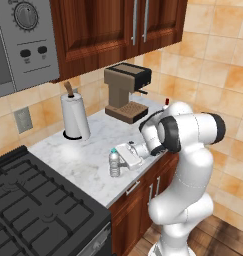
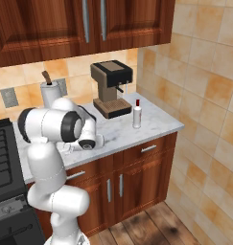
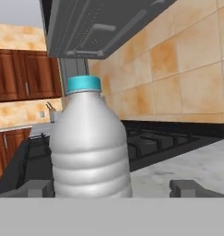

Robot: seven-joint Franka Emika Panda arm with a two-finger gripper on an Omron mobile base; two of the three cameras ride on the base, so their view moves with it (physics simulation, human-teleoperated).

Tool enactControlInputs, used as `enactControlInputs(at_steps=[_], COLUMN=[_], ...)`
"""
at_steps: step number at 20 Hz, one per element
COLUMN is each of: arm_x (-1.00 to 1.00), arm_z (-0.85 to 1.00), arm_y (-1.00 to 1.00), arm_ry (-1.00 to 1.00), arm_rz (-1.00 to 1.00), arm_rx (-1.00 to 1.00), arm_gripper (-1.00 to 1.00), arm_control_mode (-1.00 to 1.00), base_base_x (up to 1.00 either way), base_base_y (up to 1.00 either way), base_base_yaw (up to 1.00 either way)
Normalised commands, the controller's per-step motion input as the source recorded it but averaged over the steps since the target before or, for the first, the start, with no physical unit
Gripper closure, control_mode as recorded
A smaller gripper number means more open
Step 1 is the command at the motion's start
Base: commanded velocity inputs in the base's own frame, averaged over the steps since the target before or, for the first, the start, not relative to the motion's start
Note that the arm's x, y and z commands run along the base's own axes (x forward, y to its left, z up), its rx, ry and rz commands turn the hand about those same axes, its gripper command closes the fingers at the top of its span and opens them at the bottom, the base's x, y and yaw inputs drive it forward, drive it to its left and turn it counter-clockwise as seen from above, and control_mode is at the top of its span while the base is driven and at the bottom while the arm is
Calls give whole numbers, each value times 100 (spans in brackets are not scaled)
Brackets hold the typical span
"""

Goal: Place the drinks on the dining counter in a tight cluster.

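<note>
A small clear water bottle (image 1: pixel 114 162) with a blue cap stands upright near the front edge of a marble worktop (image 1: pixel 95 137). My gripper (image 1: pixel 120 160) reaches in level from its right, open. In the hand view the water bottle (image 3: pixel 90 147) looms close between my open gripper (image 3: pixel 114 189), nearer the left fingertip (image 3: pixel 37 188); neither fingertip visibly touches it. A slim white bottle (image 2: pixel 137 115) with a red cap stands right of the coffee machine; its cap (image 1: pixel 166 102) peeks out behind my arm. The dining counter is out of view.
A brown coffee machine (image 1: pixel 125 92) and a paper-towel roll (image 1: pixel 75 117) stand at the back of the worktop. A black gas stove (image 1: pixel 33 210) adjoins it on the left, under a microwave (image 1: pixel 20 40). Wood cabinets (image 1: pixel 118 30) hang overhead.
</note>
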Motion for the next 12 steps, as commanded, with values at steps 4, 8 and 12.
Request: enactControlInputs(at_steps=[4, 8, 12], arm_x=[-9, -3, 0], arm_z=[0, 0, 0], arm_y=[0, 7, 7], arm_ry=[-2, -2, 0], arm_rz=[0, 0, 0], arm_rx=[-5, -3, 0], arm_gripper=[-100, -100, -100], arm_control_mode=[-100, -100, -100], base_base_x=[0, 0, 0], base_base_y=[0, 0, 0], base_base_yaw=[0, 0, 0])
